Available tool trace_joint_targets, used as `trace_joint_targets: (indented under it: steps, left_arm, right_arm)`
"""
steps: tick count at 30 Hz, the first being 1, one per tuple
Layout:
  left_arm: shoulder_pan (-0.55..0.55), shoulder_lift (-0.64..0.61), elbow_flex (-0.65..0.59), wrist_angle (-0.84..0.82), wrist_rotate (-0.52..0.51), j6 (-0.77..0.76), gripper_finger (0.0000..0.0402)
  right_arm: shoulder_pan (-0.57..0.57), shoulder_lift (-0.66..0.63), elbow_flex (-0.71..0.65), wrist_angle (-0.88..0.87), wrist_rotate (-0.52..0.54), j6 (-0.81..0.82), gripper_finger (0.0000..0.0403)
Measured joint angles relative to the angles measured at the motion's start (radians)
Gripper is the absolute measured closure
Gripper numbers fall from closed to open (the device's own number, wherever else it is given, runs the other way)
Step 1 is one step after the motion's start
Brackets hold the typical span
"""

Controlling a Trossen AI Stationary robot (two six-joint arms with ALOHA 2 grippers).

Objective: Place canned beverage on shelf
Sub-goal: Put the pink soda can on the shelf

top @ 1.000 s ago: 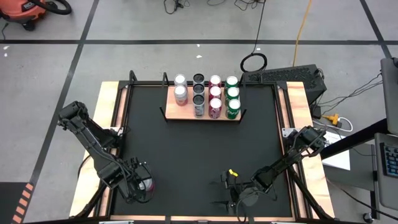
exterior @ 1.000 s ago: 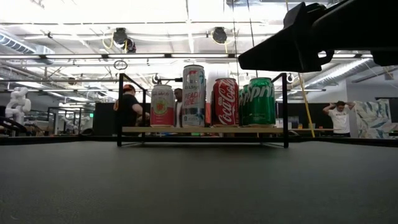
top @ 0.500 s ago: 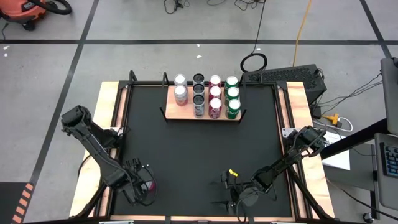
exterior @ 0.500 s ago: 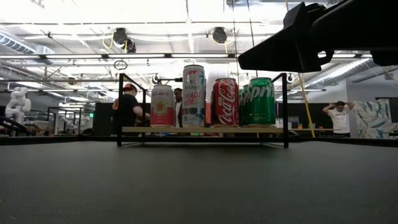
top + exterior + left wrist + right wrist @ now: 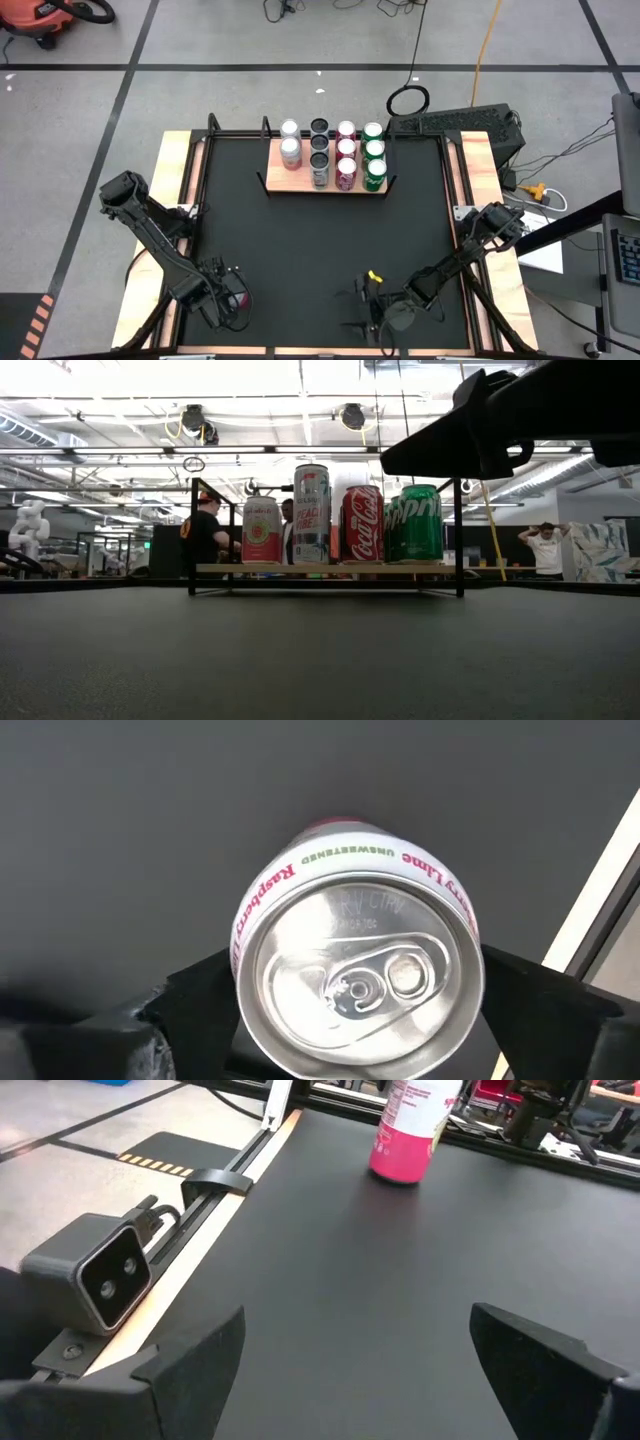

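since the earlier picture the left arm was drawn a little nearer to the front edge of the table, and its jaws were begun to be brought in around the can, while the right arm was moved only slightly. in the high view the left gripper point(image 5: 228, 303) was seen low over the near left part of the black mat point(image 5: 320, 250), directly above the pink can point(image 5: 355, 960), which was stood upright there, well apart from the shelf point(image 5: 325, 183). in the left wrist view the silver lid was seen from above, with one dark finger on each side of the body; the jaws were still wide, and whether the pads were already touching the can could not be told, so no grip was counted as made. the right gripper point(image 5: 368, 308) was held wide open and empty at the near middle of the mat, waiting. the shelf at the far side was already loaded with rows of cans, and where a free place was left could not be judged well. for a good pick, it was judged that the can should be kept centred between the fingers, closed on evenly below the rim, and lifted straight, so that it would not be tipped.
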Motion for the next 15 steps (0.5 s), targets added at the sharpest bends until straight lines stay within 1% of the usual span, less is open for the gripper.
trace_joint_targets:
  steps: [4, 11, 15]
  left_arm:
    - [0.0, 0.0, 0.0, -0.001, -0.004, -0.037, 0.0052]
    - [0.0, 0.0, 0.0, 0.001, -0.076, -0.052, 0.0054]
    - [0.0, 0.0, 0.0, 0.002, -0.086, -0.051, 0.0054]
  right_arm:
    - [-0.003, 0.0, 0.0, 0.0, 0.0, 0.01, 0.0037]
    - [-0.007, 0.0, 0.0, 0.0, 0.0, 0.026, 0.0037]
    - [-0.007, 0.0, 0.0, 0.0, 0.0, 0.029, 0.0037]
